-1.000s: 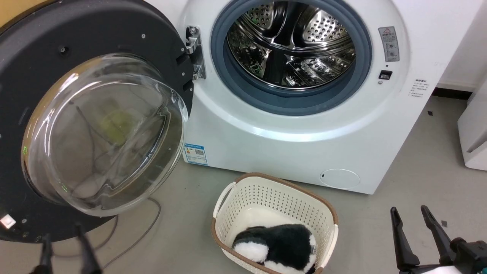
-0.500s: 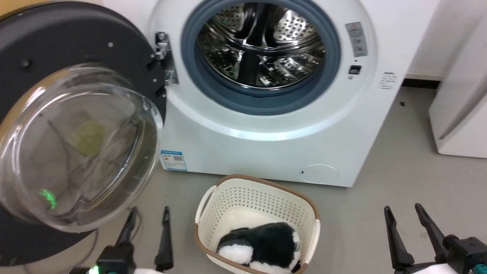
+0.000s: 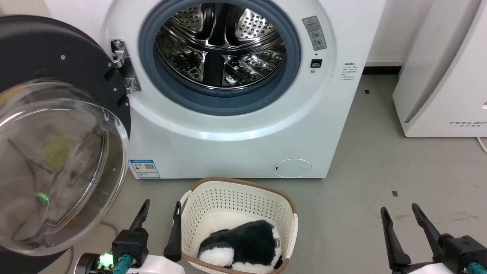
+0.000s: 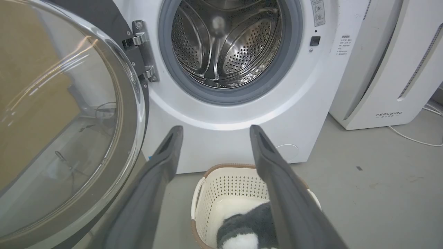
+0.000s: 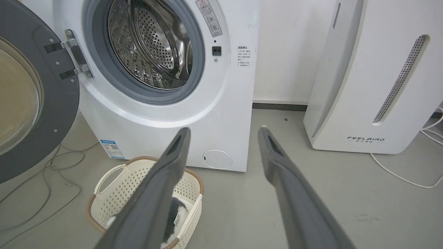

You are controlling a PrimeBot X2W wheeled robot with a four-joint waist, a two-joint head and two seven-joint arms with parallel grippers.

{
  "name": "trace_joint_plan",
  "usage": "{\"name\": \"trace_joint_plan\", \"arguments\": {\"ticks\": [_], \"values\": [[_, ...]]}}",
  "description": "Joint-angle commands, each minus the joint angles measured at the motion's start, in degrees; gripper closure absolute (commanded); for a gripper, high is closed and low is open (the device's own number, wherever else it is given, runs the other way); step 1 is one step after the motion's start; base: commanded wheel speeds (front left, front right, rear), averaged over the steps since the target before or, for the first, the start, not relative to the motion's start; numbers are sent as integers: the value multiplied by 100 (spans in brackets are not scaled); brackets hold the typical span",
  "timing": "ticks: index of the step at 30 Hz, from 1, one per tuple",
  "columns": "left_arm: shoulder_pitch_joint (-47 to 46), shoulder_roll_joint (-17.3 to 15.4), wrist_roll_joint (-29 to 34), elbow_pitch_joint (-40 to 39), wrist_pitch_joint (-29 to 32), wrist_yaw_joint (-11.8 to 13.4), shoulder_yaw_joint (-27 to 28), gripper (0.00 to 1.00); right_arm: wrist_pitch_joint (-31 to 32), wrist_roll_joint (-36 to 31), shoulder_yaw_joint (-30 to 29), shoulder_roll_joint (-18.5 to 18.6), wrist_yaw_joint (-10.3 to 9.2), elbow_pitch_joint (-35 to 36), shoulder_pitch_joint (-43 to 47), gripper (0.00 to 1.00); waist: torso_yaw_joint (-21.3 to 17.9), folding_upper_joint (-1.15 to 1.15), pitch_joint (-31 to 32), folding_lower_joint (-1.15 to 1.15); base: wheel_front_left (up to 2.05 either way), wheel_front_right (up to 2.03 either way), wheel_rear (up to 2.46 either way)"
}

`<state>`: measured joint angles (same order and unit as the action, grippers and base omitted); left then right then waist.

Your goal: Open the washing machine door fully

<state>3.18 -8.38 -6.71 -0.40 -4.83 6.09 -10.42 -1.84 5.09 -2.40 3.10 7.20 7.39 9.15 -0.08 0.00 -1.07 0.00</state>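
The left gripper is seen low in the head view, its two long, dark, matte fingers spread wide with nothing held between them. The right gripper is likewise parted and empty above bare grey floor.

Just beside the left gripper, on its right, a cream perforated plastic basket with a brown rim is set, and a black-and-white plush toy is lodged in it.

On the gripper's other side the washing machine door is found close by but apart from the fingers. It is a round, glossy black disc with a bulging clear glass bowl. It is swung wide on a bright metal hinge at the left edge of the washing machine, ahead of both grippers.

The smooth white front is curved around a grey rubber gasket, within which the perforated steel drum is exposed. A blue sticker and a round cap are placed low on the front.
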Motion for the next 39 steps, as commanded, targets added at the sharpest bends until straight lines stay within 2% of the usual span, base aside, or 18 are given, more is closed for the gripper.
{"name": "trace_joint_plan", "arguments": {"ticks": [1,9,10,39], "values": [[-18,-8,-30,31,-19,43,22,0,4,3,22,-23,29,1,70,0,-25,0,7,0,0,0,0],[61,18,-115,134,-38,125,48,0,-6,27,59,-23,29,-21,40,0,-34,0,5,0,0,0,0],[19,19,-97,119,-26,97,31,100,-1,4,56,0,0,-12,-1,100,-34,0,4,0,0,0,0],[-49,126,57,102,76,-44,219,100,37,-99,92,-4,-3,-156,-190,100,-26,0,25,0,0,0,0]]}}
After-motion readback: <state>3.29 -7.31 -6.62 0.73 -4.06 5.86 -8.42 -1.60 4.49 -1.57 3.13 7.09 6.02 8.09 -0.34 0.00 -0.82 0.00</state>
